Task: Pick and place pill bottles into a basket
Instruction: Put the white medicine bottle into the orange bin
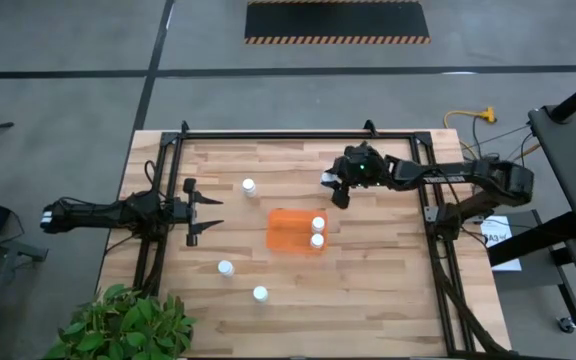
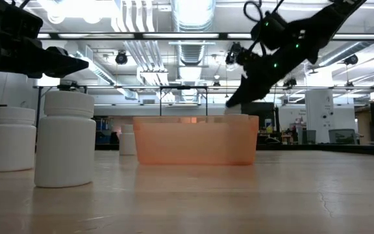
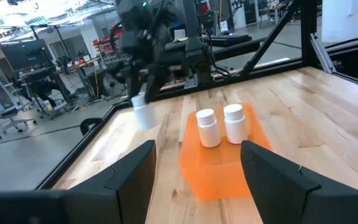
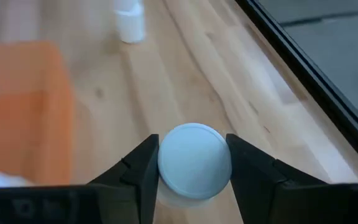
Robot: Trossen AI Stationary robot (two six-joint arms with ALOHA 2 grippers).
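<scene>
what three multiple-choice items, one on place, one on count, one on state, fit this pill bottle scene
1. Where is the right gripper?
A. above the table, off the basket's far right corner
B. inside the basket
C. by the plant

2. How many pill bottles stand in the orange basket?
A. none
B. two
C. five

3. The left gripper is:
A. open
B. shut on a bottle
C. out of view

Key: 1 A, high view shows it there. 2 B, two white caps inside. 3 A, fingers spread, nothing between.
</scene>
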